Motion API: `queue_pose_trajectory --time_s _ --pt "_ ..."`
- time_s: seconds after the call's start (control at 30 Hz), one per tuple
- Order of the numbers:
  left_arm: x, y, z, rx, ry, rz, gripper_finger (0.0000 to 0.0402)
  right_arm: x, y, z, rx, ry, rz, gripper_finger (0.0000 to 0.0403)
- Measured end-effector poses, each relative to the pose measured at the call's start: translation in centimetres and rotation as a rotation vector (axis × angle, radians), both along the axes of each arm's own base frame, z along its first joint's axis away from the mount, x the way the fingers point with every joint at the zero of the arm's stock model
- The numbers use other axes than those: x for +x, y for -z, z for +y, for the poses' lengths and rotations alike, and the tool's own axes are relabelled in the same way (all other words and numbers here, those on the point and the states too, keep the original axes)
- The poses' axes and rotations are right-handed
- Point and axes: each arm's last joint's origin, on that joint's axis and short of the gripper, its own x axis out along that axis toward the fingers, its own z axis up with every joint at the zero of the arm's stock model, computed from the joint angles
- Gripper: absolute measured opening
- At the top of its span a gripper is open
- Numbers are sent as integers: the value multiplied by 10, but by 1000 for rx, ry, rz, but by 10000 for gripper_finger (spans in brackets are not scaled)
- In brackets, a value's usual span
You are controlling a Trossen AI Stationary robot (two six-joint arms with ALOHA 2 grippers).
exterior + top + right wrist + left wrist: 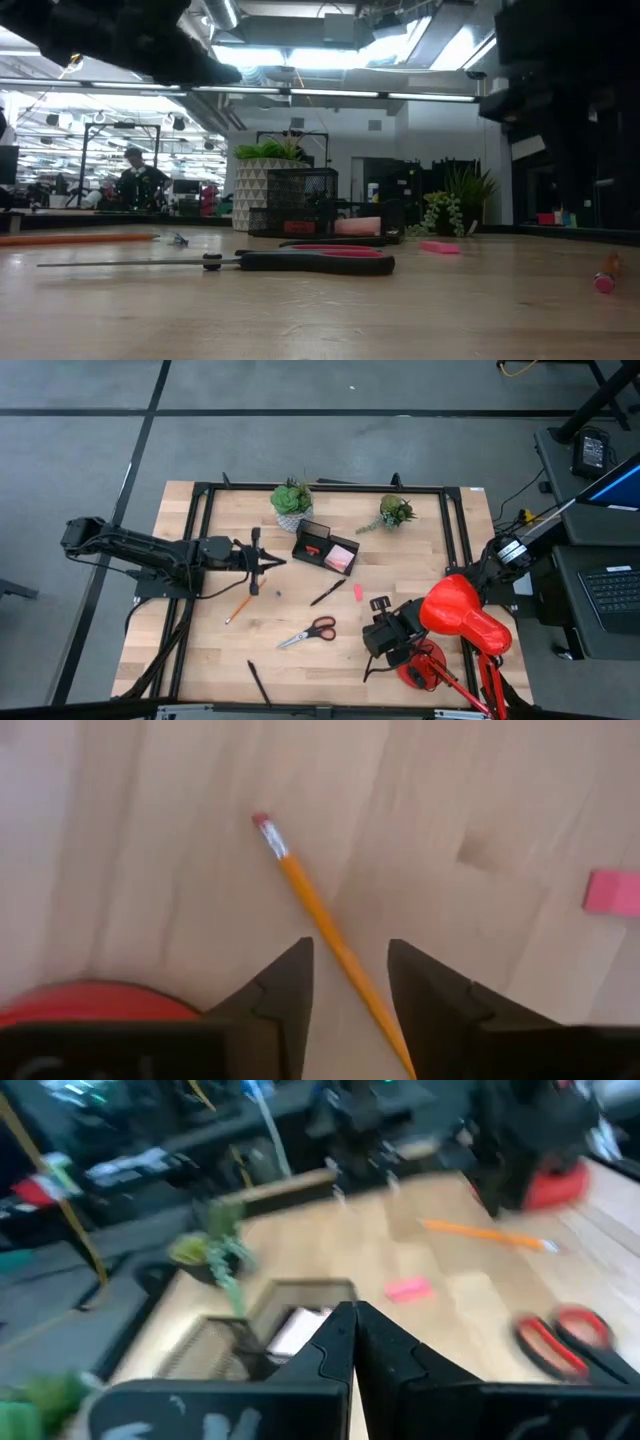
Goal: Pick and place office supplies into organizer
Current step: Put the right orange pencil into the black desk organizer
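Right end effector [350, 990] points down at the table [450, 800], fingers parted astride a pencil [320, 935] — left end effector [352, 1350] closed, empty.

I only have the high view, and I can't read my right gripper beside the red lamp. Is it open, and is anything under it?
Observer: The right wrist view shows the right gripper open, its fingers either side of an orange pencil lying on the table, not yet gripped.
Operator: And the left gripper?
Observer: The left wrist view shows the left gripper shut with nothing between its fingers, pointing toward the organizer.
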Motion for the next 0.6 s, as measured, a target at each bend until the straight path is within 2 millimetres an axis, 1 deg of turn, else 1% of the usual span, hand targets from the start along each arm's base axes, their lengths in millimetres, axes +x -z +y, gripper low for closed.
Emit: queue_pose_trajectory --time_s 0.07,0.2,0.4,0.6 --pt "0 -2 5 -22 -2 -31 1 -3 5 -2 -10 -3 17 133" --pt "0 -1 13 -67 54 -28 3 -10 15 -6 -26 3 44 133" --pt "-2 0 25 -112 -4 -32 2 -14 26 -9 -34 -51 42 133" --pt "-2 0 30 -124 -32 -33 1 -16 33 -12 -38 -93 34 133"
